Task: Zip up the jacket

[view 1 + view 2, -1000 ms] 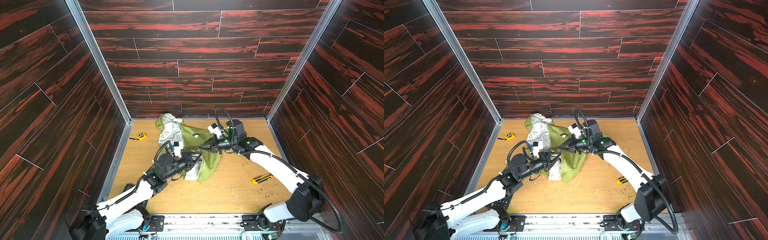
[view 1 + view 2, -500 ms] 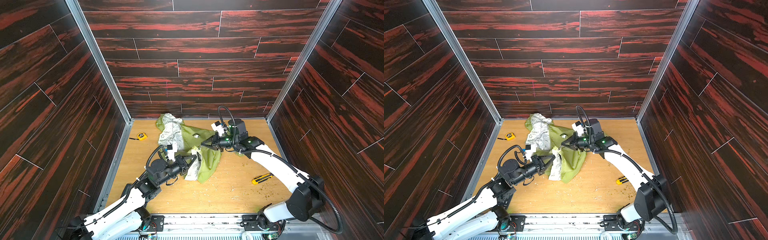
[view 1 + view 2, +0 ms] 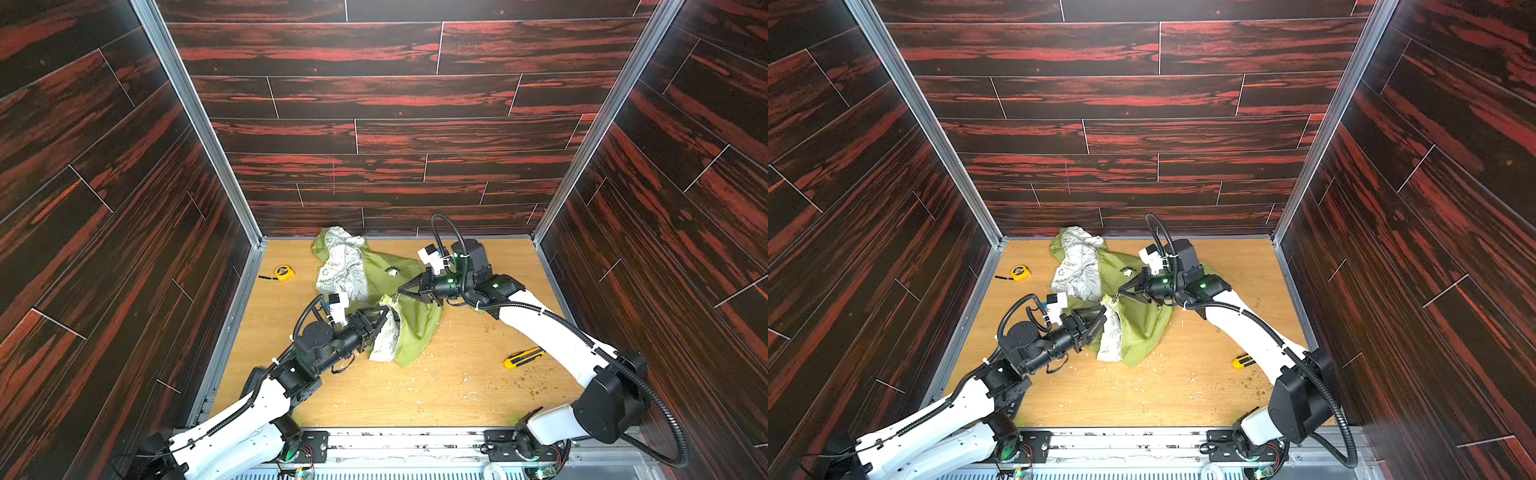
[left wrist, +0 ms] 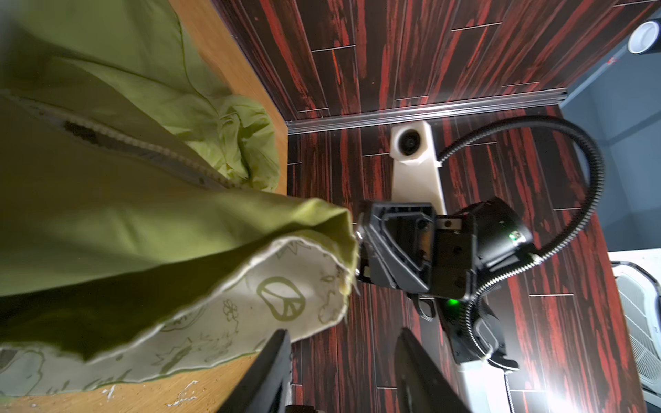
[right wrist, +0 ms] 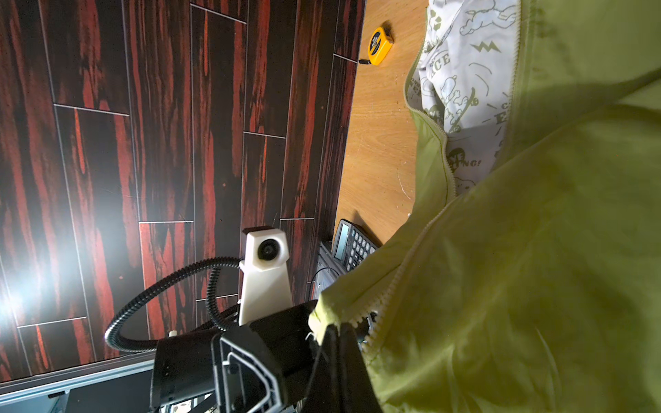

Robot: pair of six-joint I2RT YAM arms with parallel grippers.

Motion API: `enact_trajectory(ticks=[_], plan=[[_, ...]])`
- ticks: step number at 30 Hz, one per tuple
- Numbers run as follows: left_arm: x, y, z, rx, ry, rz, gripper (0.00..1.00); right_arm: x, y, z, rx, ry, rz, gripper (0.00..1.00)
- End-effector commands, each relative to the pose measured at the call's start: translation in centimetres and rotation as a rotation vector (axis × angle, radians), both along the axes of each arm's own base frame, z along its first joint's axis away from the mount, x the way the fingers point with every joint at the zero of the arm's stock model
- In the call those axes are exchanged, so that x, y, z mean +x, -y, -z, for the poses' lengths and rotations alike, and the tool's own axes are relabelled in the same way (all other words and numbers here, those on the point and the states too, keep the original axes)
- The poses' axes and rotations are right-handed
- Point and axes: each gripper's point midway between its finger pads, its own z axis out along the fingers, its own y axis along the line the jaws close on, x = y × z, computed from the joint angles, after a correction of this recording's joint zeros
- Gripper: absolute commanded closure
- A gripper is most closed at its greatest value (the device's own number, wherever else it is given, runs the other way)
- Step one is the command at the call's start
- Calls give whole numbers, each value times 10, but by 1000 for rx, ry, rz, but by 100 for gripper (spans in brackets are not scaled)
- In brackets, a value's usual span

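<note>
Dark red-streaked walls (image 3: 374, 104) enclose a littered wooden table (image 3: 415, 395) bearing the jacket (image 3: 415, 328).

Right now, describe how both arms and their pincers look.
Left arm and right arm have white shell links with black joint housings. Each carries a ribbed black hose and a white wrist camera block. Green lights glow near the right wrist. The left pincer and right pincer are black, with open-framed triangular fingers.

The left arm (image 3: 257, 411) now sits a little nearer the worktop (image 3: 415, 399)'s near edge. The fingers (image 4: 272, 372) of the left gripper (image 3: 384, 315), nearly closed before, stand apart beside the hem of the jacket (image 3: 415, 328), where more white lining (image 3: 384, 338) shows.
</note>
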Motion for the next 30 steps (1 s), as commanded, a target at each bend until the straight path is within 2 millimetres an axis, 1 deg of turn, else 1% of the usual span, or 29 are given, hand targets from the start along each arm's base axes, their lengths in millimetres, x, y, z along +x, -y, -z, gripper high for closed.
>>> enact_trajectory(ticks=[1, 5, 12, 15, 22, 26, 30], plan=[[8, 3, -20, -32, 48, -17, 49, -1, -5, -18, 29, 34, -9, 100], [14, 3, -17, -48, 46, -41, 50, -3, -5, -17, 27, 33, -10, 100], [16, -5, -26, -83, 77, -88, 50, -6, -3, -17, 24, 31, -9, 100], [16, -4, -31, -79, 83, -80, 50, -7, -4, -17, 26, 30, -12, 100], [20, -3, -19, -59, 52, -93, 53, -7, -6, -21, 32, 33, -17, 100], [23, -4, -21, -63, 57, -109, 54, -8, -6, -20, 29, 30, -18, 100], [24, 1, -24, -68, 62, -89, 57, -8, -6, -20, 29, 30, -16, 100]])
